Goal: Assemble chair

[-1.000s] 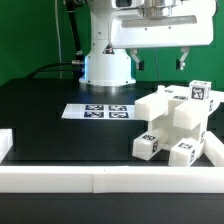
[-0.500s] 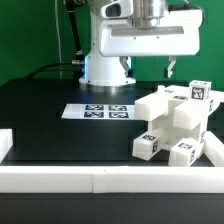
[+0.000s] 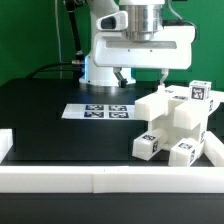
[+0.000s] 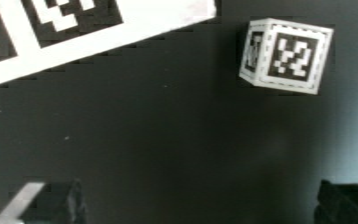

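While the tool (image 3: pixel 141 75) hangs spread, the blocky matte-white chair (image 3: pixel 176 125) sits on black table (image 3: pixel 40 110).

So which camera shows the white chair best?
The exterior view. There the chair sits whole on the table's right side, blocky white parts with square tags all visible. The wrist view catches only one tagged white block, likely part of it, beside the marker board, with the open gripper empty.

Black matte table (image 3: pixel 40 115); green wall (image 3: pixel 30 40) behind; long white border rails (image 3: pixel 110 181) along near edge. Lighting even.
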Robot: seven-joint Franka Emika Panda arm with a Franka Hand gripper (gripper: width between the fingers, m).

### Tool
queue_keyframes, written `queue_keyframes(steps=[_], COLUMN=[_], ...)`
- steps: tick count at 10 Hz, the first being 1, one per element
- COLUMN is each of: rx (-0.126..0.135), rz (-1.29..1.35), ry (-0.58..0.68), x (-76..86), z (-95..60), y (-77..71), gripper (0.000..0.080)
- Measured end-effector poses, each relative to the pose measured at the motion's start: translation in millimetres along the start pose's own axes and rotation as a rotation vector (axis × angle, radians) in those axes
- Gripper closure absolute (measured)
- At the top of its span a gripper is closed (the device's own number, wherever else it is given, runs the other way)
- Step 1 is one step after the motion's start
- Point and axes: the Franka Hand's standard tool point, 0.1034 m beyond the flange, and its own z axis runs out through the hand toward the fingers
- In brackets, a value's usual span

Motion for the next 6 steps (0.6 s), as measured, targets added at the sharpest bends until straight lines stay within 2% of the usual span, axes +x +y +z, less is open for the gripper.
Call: queue_keyframes(steps=[6], rx=[-0.014], rz=[-0.016], ry=[-0.016], x=[-6.0], z=[8.6], y=[-5.4], gripper=[0.015])
